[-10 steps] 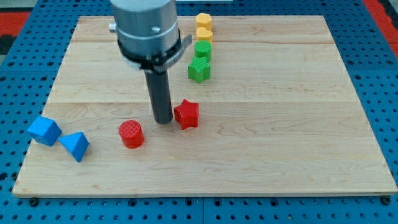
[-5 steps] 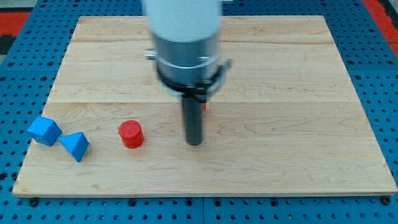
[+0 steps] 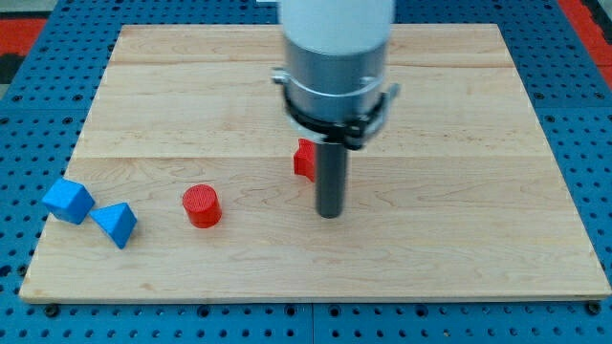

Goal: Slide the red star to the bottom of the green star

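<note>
The red star (image 3: pixel 304 160) lies near the middle of the wooden board (image 3: pixel 478 191); only its left part shows, the rest is behind the arm. My tip (image 3: pixel 330 214) rests on the board just to the lower right of the red star, close beside it. The green star is hidden behind the arm's grey body (image 3: pixel 335 67), as are the other green block and the yellow blocks.
A red cylinder (image 3: pixel 202 205) stands left of my tip. A blue cube (image 3: pixel 67 201) and a blue triangular block (image 3: pixel 117 225) lie near the board's lower left edge. The board sits on a blue pegboard table (image 3: pixel 38 115).
My tip moved from the red star's left, down and to the right, and now sits at its lower right. The red star shifted right and up. The arm now covers the green and yellow blocks.
</note>
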Available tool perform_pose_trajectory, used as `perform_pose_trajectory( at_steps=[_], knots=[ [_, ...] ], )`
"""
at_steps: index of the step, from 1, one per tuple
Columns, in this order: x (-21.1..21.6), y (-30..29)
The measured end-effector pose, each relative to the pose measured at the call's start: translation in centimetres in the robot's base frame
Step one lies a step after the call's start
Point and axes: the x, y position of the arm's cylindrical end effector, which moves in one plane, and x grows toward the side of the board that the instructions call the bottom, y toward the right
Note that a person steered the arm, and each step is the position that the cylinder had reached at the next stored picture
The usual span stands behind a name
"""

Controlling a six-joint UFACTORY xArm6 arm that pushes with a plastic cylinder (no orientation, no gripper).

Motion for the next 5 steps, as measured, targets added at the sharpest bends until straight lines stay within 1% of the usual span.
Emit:
perform_pose_trajectory(
  at_steps=[2,3,4,5],
  knots=[
    [-5.4,-3.6],
    [-2.6,-3.5],
    [5.1,-3.7],
    [7.3,-13.9]
  ],
)
